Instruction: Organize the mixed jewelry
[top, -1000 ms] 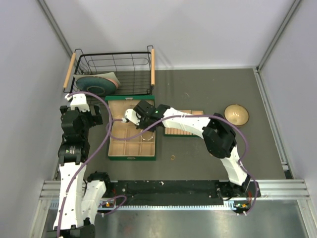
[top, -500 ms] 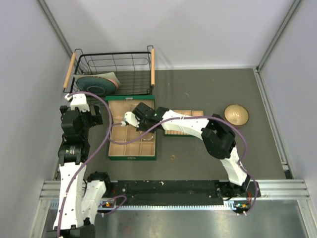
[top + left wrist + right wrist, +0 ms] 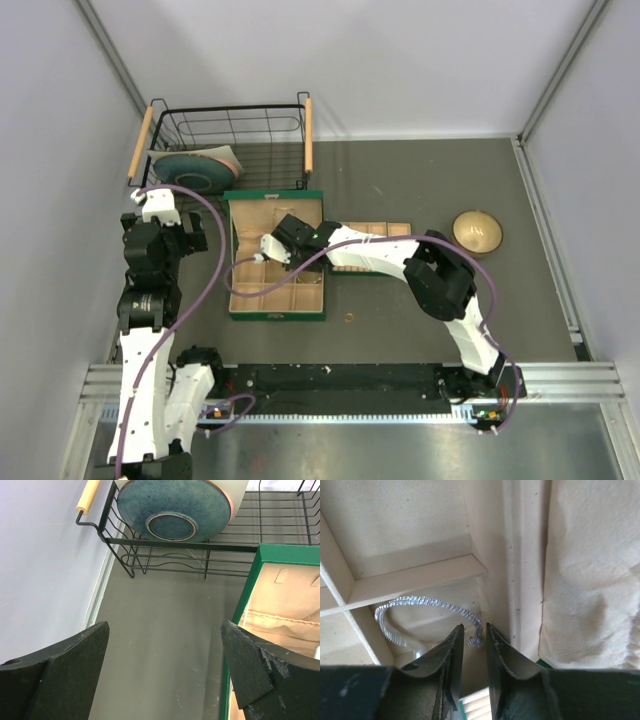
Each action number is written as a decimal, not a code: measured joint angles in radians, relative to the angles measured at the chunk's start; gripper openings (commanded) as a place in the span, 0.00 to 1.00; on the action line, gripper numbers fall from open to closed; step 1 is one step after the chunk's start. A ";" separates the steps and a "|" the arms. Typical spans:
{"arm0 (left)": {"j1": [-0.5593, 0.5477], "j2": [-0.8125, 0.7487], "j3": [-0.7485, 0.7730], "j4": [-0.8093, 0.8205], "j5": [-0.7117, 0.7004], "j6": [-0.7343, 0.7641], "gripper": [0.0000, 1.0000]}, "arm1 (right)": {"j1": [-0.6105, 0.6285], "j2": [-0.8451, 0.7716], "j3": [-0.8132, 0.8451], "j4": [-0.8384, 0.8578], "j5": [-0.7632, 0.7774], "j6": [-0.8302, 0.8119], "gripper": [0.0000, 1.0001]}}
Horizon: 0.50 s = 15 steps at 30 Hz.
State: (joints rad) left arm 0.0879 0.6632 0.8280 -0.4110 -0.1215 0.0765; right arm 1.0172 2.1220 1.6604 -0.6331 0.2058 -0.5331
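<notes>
Where box dividers (image 3: 415, 575) hem the bracelet (image 3: 425, 601), right gripper (image 3: 474, 628) sits barely parted at its end; left gripper (image 3: 162, 632) wide open, empty.

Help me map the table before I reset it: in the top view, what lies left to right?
From the left: left pincer → green box → gold ring loose on the table → tan bowl.
</notes>
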 measured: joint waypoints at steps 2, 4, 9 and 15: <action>0.000 0.000 0.000 0.000 0.000 0.000 0.99 | 0.000 0.000 0.000 -0.010 0.005 0.000 0.32; 0.000 0.000 0.000 0.000 0.000 0.000 0.99 | 0.000 0.000 0.000 -0.016 0.008 -0.001 0.33; 0.000 0.000 0.000 0.000 0.000 0.000 0.99 | 0.000 0.000 0.000 -0.019 0.014 -0.006 0.36; 0.001 0.000 0.000 0.000 0.000 0.000 0.99 | 0.000 -0.004 0.000 -0.021 0.017 -0.002 0.37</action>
State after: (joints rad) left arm 0.0887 0.6632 0.8280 -0.4110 -0.1215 0.0765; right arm 1.0172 2.1178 1.6604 -0.6540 0.2230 -0.5350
